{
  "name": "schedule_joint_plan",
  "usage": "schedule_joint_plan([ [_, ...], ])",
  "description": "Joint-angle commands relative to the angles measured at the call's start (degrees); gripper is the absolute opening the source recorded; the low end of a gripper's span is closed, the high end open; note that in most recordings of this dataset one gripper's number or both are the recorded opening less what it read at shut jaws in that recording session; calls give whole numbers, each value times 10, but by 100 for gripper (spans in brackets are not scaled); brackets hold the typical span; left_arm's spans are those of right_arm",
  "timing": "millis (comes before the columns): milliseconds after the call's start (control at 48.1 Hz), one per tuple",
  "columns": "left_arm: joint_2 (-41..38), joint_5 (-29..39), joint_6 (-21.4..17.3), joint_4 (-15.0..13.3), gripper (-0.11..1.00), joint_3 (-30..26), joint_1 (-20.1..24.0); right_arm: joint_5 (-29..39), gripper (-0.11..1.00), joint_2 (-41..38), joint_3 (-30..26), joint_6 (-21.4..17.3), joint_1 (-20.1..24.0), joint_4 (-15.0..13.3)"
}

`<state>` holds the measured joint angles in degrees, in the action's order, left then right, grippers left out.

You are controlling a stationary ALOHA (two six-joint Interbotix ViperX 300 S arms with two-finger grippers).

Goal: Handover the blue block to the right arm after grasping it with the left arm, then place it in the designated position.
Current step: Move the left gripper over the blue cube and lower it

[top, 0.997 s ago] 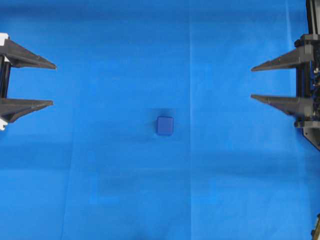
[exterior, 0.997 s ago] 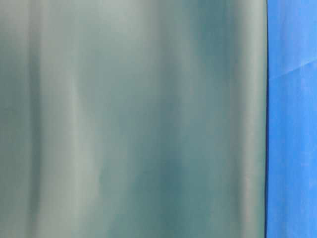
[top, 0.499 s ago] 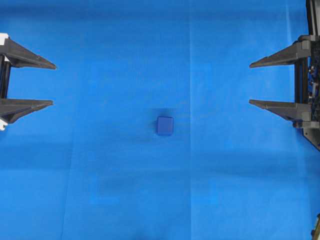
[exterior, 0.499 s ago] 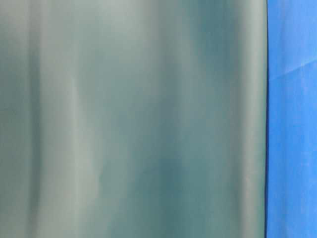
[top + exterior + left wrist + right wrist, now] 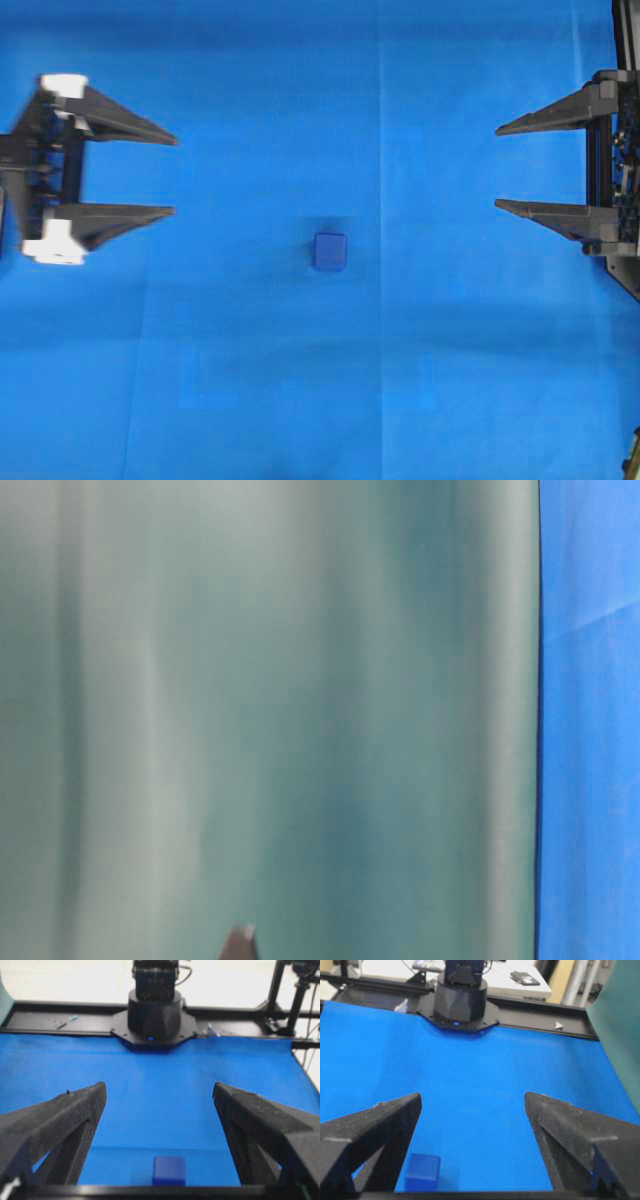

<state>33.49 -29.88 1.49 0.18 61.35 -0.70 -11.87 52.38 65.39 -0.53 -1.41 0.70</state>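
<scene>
Block point(image 5: 330, 252) lies between both spread grippers, untouched.

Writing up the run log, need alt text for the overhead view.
A small blue block sits alone mid-frame on a blue cloth. The left hand, white-bracketed and blurred, and the all-black right hand face each other from opposite edges, both open, neither touching the block.

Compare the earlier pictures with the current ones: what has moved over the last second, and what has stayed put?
The left gripper has advanced from the left edge toward the blue block, jaws open and empty; a dark tip has newly appeared at the bottom of the table-level view. The right gripper spread its fingers slightly wider but otherwise held its place. The block has not moved on the blue cloth, and nothing was grasped.
</scene>
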Motion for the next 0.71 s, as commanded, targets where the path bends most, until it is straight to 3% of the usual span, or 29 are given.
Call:
schedule_joint_plan([
  [0, -47, -20, -1, 0, 91, -47, 2, -4, 97, -6, -17, 0, -1, 2],
  [395, -243, -16, -9, 0, 90, -233, 2, -5, 97, -12, -17, 0, -2, 2],
  [686, -293, 42, -10, 4, 90, -301, 2, -5, 97, -12, -17, 0, -2, 2],
])
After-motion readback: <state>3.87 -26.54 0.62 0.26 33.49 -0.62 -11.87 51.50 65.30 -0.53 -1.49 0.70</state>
